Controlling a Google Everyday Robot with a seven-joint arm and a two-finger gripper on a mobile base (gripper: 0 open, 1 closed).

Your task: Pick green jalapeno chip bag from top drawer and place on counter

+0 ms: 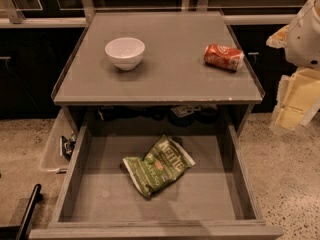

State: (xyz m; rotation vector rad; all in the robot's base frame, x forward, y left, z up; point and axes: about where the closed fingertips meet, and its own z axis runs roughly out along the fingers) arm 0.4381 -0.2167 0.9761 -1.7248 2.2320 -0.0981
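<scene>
The gripper [295, 101] hangs beyond the right edge of the counter [170, 79], fully open and gripping nothing. Pulled out under the front edge, the top drawer [210, 191] holds the green jalapeno chip bag [157, 166] flat near its middle, its white lettering reading "KETTLE". A white bowl [125, 52] sits toward the left rear corner. A red can [223, 57] lies on its side near the right edge, its label unreadable.
</scene>
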